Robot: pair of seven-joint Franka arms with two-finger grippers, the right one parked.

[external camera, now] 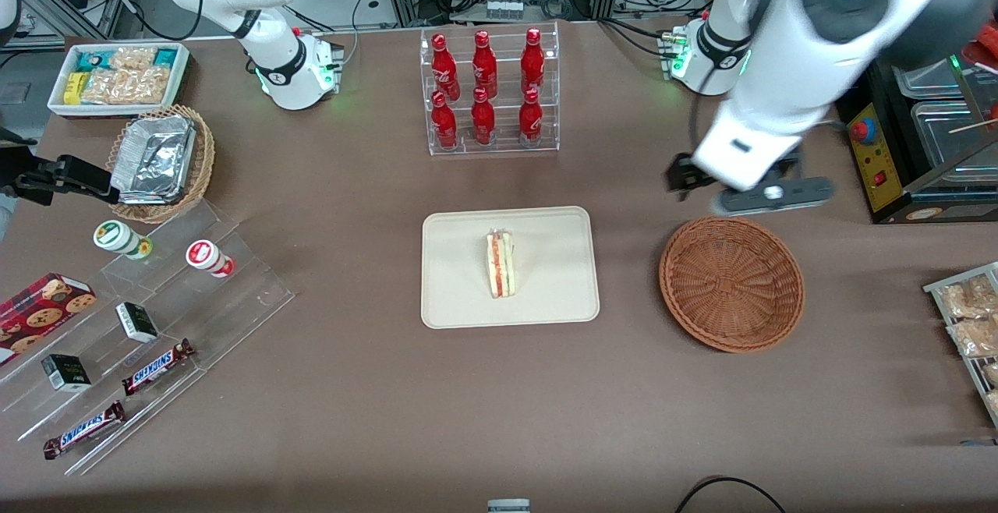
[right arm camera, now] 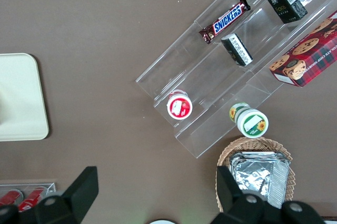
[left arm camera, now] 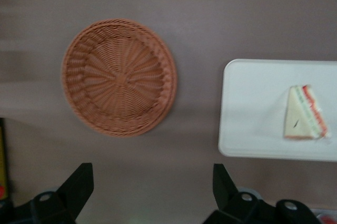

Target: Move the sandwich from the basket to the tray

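Pincer position: we find the pincer (external camera: 768, 189) raised above the worktop (external camera: 351, 388), just farther from the front camera than the basket (external camera: 731, 283) and touching nothing.
Pincer state: in the wrist view the two fingers (left arm camera: 79, 184) stand wide apart with only bare worktop between them; the pincer holds nothing.
Sandwich location: the sandwich (external camera: 500, 264) lies on the tray (external camera: 460, 295), near its middle, and not in the basket.
Basket: the wrist view shows the basket (left arm camera: 119, 77) with nothing in it.
Key relation: from the pincer, the sandwich lies sideways toward the parked arm's end of the worktop, with the basket nearer to the pincer than the tray is. Basket and tray stand apart, a strip of worktop between them.
Long axis: the wedge's long edge runs toward and away from the front camera, parallel to the tray's short sides.
Appearance: a small triangular wedge in clear wrap, pale bread, with red, orange and green filling showing along one edge (left arm camera: 305, 113). It lies flat and appears intact.
Task status: we judge the placing done, since the sandwich already rests on the tray.
Next move: in our judgement none upon the sandwich is called for; the working arm need only keep clear.
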